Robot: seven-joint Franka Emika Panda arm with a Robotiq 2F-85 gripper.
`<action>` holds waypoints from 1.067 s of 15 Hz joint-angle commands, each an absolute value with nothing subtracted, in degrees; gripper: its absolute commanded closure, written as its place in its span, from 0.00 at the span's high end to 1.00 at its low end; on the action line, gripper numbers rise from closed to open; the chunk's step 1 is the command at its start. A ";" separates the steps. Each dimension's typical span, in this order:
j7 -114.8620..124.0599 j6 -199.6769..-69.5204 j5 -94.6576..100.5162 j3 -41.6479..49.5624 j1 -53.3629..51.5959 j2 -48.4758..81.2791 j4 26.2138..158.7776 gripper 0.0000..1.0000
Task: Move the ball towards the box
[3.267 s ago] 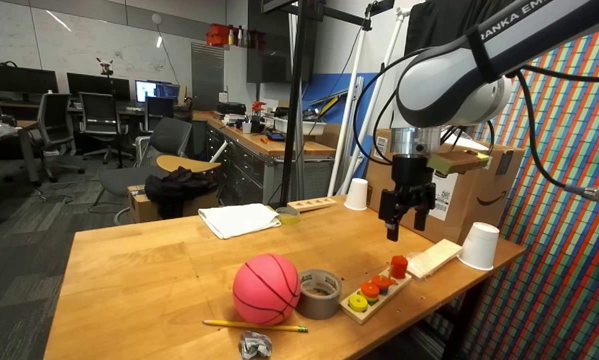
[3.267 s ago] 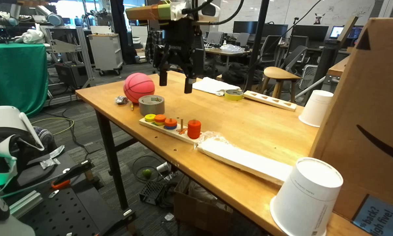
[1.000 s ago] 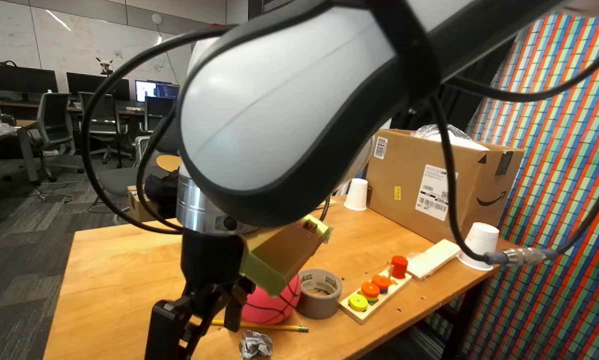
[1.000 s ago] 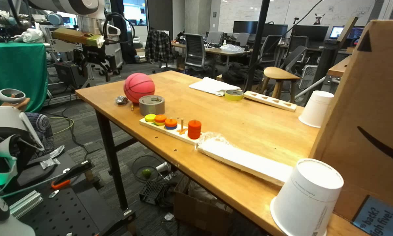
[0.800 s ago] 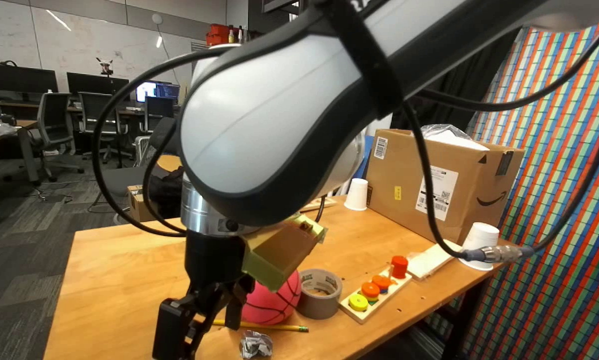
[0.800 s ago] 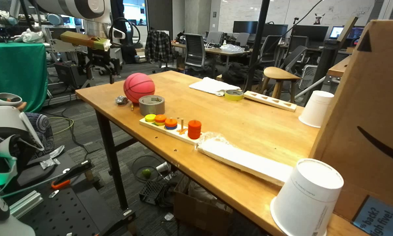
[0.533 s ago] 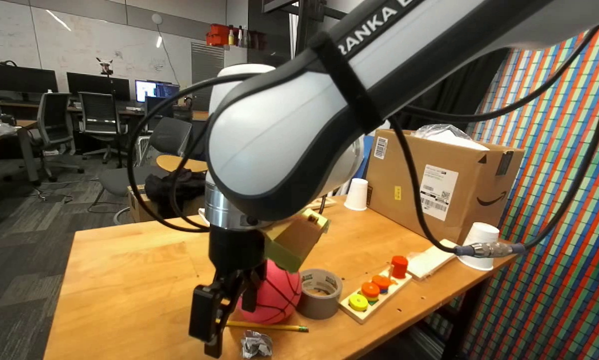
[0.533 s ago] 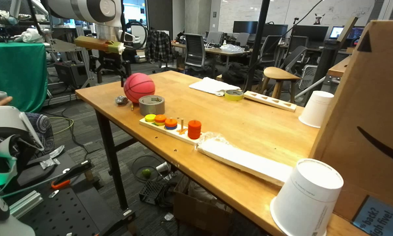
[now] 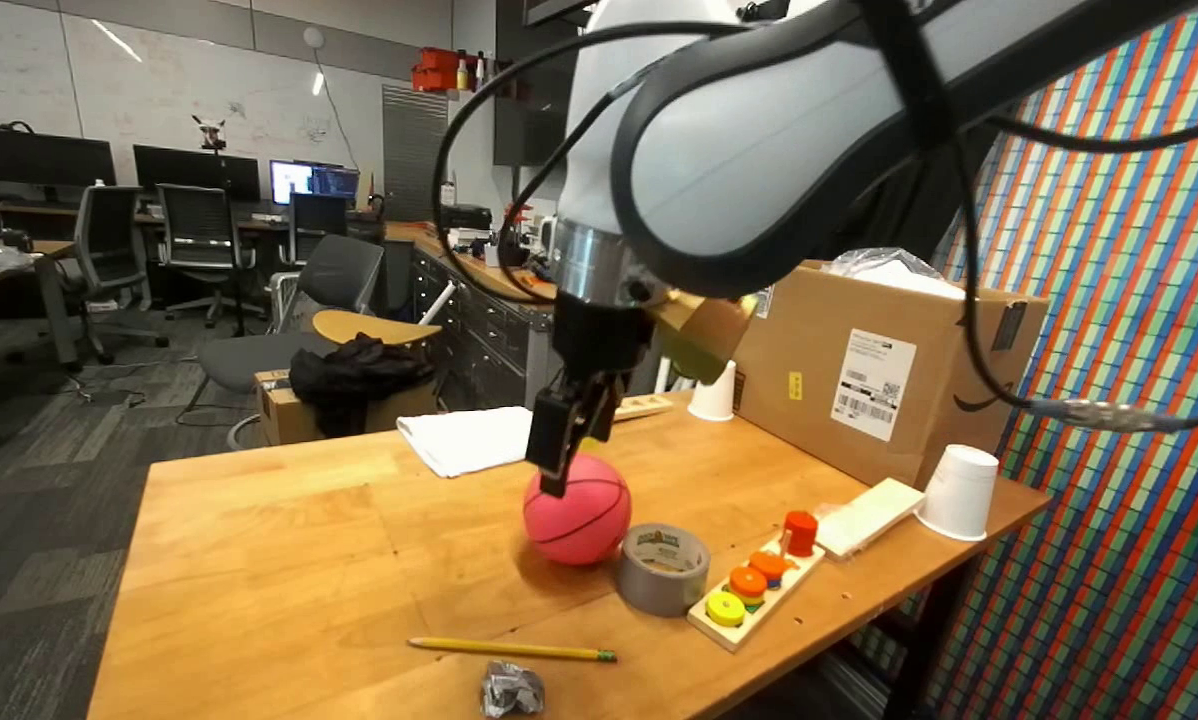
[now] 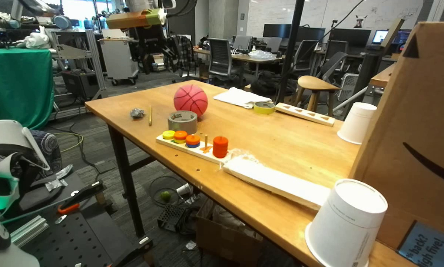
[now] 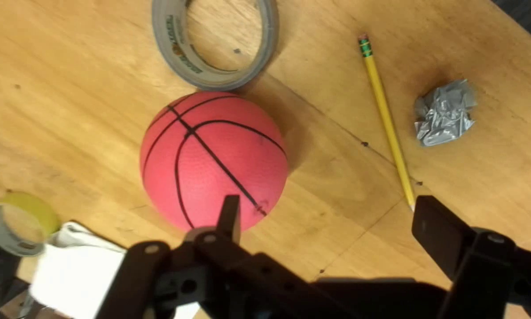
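Lying inward of all desk (image 9: 309, 560) edges, well apart from the box (image 9: 824, 365), the ball (image 9: 581, 525) seemingly has travel left; the hand (image 11: 329, 206) hovers, fingers (image 11: 440, 237) apart.

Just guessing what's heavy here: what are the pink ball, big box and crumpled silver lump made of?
The pink ball looks like rubber: matte, with black basketball lines. The big box is almost surely cardboard: dull brown, flat sides, crisp edges. The silver lump, shiny and sharply creased, could be foil or silvery tape.
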State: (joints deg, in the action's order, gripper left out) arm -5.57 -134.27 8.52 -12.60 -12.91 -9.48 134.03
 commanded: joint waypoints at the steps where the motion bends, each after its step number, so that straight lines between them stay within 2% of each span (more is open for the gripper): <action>1: 1.18 -138.39 12.84 -12.38 -10.54 -21.17 142.70 1.00; 5: 12.61 -142.64 11.87 -14.04 -8.99 -27.82 151.78 1.00; 9: 15.35 -146.92 7.38 -15.34 -11.72 -31.81 159.14 1.00; 16: 17.14 -148.47 4.52 -19.26 -13.78 -29.15 158.21 1.00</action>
